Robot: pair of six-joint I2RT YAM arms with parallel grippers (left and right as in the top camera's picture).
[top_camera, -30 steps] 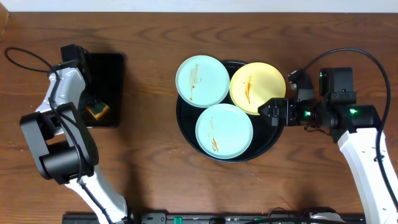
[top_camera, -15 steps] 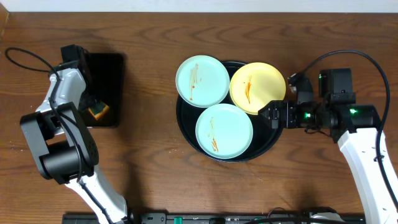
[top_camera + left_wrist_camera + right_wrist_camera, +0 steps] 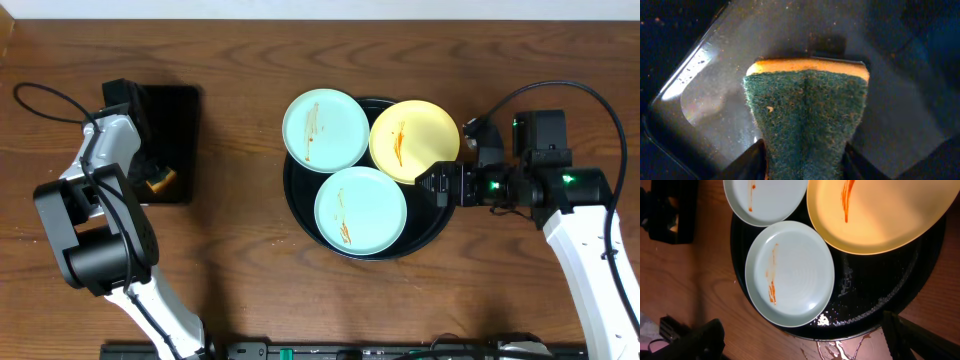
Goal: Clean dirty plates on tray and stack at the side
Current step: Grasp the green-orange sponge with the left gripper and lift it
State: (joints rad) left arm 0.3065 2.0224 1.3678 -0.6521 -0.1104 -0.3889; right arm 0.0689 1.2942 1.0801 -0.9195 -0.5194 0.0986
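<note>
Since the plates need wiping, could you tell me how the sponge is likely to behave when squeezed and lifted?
The sponge probably squashes easily: it narrows where the left gripper pinches it. Its coarse green face should resist slipping. It is likely light, given the yellow foam layer.

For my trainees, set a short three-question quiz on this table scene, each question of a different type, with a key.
1. True or false: all three plates on the tray carry orange smears.
2. What does the left claw grip? A cloth, B sponge, C plate.
3. Which colour of plate lies nearest the right claw?
Key: 1 true; 2 B; 3 the yellow plate.
</note>
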